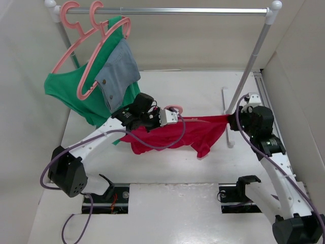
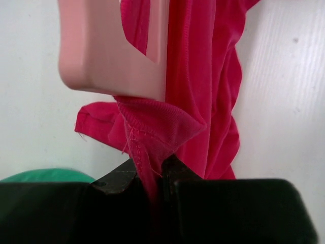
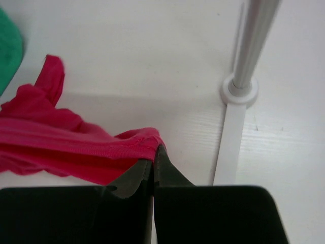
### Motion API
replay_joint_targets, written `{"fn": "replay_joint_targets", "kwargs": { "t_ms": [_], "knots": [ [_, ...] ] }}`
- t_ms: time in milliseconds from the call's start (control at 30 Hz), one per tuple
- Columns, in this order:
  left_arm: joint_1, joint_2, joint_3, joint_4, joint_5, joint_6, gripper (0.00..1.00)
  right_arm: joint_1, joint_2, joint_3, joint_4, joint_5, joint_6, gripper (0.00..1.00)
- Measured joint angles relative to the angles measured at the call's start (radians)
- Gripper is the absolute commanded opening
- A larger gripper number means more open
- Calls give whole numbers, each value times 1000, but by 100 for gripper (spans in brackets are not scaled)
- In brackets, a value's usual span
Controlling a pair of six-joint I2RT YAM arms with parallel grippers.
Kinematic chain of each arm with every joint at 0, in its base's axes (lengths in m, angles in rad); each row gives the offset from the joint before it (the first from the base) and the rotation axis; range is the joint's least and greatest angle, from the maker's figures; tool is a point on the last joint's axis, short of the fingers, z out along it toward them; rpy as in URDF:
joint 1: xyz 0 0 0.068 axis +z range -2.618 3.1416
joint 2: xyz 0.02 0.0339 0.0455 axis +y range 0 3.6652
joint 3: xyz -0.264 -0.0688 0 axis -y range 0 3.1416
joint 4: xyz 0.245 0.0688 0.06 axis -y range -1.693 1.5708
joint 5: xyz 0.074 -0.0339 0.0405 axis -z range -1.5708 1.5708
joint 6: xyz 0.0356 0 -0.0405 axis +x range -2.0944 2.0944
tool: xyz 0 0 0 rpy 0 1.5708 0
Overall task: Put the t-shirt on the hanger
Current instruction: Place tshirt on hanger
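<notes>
The crimson t-shirt [image 1: 203,132] is stretched low over the white table between my two grippers, its lower part sagging onto the surface. My left gripper [image 1: 179,117] is shut on a bunched hem of the t-shirt [image 2: 198,76], the cloth pinched between its jaws [image 2: 152,175]. The pink hanger [image 2: 111,51] sits just beyond those jaws, with red cloth passing through and beside it. Its hook [image 1: 174,108] shows above the shirt. My right gripper [image 1: 230,121] is shut on the t-shirt's far right edge [image 3: 137,145], jaws [image 3: 154,152] pressed together.
A clothes rail [image 1: 167,10] spans the back, its right post [image 1: 251,61] and foot [image 3: 229,142] close beside my right gripper. Two other pink hangers [image 1: 94,56] on it carry a green garment [image 1: 68,91] and a grey-blue denim piece [image 1: 118,71], near my left arm.
</notes>
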Motion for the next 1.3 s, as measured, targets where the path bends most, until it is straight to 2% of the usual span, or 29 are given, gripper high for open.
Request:
{"fn": "replay_joint_targets", "kwargs": {
  "t_ms": [200,233,267,333,367,433,500,767,1033,1167,1267,1300],
  "knots": [
    [-67,38,18,-12,-75,31,0,35,117,107,-8,-197,-208,0],
    [-80,38,28,-16,-71,35,0,58,150,125,-10,-227,-243,4],
    [-89,38,39,-18,-62,37,0,86,180,141,-10,-262,-275,17],
    [-102,38,63,-20,-22,41,0,135,224,165,-27,-320,-337,32],
    [-104,38,74,-20,-1,44,0,152,239,179,-47,-346,-370,43],
    [-105,35,82,-16,48,55,0,164,258,210,-97,-378,-428,53],
    [-105,31,81,-16,84,66,0,164,264,247,-148,-396,-483,57],
    [-74,6,53,-8,190,95,0,176,244,374,-247,-493,-616,59],
    [-50,6,47,1,210,100,0,336,235,359,-261,-558,-658,59],
    [-50,6,47,3,222,107,0,416,260,321,-231,-496,-628,59],
    [-50,6,47,3,230,113,0,425,287,304,-201,-414,-600,59],
    [-50,6,47,3,231,114,0,425,295,303,-188,-389,-593,48]
  ]
}}
